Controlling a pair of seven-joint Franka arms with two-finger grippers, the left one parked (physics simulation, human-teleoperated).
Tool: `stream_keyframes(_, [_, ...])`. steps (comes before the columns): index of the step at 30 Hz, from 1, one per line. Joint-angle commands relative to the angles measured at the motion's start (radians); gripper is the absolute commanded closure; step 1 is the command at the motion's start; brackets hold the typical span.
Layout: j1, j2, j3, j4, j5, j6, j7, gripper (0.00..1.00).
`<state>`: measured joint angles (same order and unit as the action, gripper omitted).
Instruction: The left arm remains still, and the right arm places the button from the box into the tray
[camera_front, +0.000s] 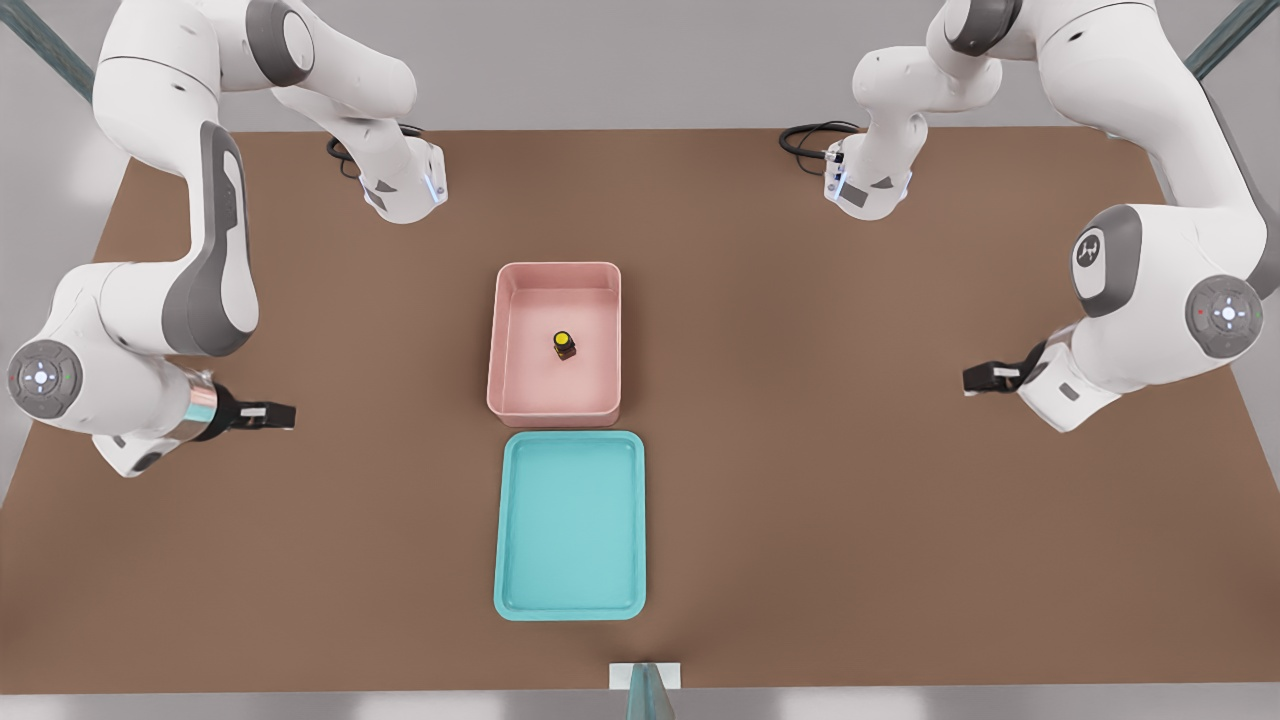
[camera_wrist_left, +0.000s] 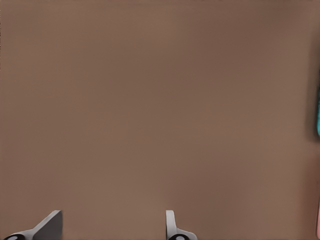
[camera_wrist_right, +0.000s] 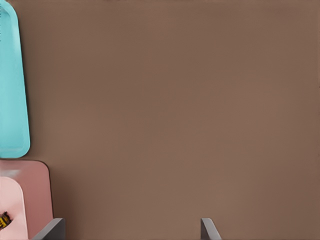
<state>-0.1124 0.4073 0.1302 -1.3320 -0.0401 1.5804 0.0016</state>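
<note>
The tool (camera_front: 282, 414) of the right arm (camera_front: 200, 250) sits high over the desk (camera_front: 850, 520) at the front view's left, fingers pointing toward the middle. The right wrist view shows its two fingertips (camera_wrist_right: 50, 229) spread apart with only bare desk between them, so it is open and carrying nothing.

Straight out along that pointing line, and well apart from it, stands the box (camera_front: 556, 340). The button (camera_front: 564, 345) rests upright on the box floor, yellow cap up, near the centre and clear of every wall. That is the relation that counts: the button lies toward the front view's right of the tool and slightly farther up the picture, behind a tall pink wall. A sideways reach would likely hit that wall, so the approach probably has to stay high and drop in from above.

The tray (camera_front: 520, 530) lies just beside the box's near end, long axis in line with it, apparently not touching.
</note>
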Motion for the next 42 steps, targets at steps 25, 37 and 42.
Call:
stream_keyframes(25, [0.617,-0.177,0.066,-0.740,0.132,0.717,1.100,0.00])
stream_keyframes(37, [0.640,-0.039,0.074,-0.806,0.125,0.918,1.097,0.00])
stream_keyframes(42, [0.640,-0.035,0.074,-0.851,0.120,0.955,1.097,0.00])
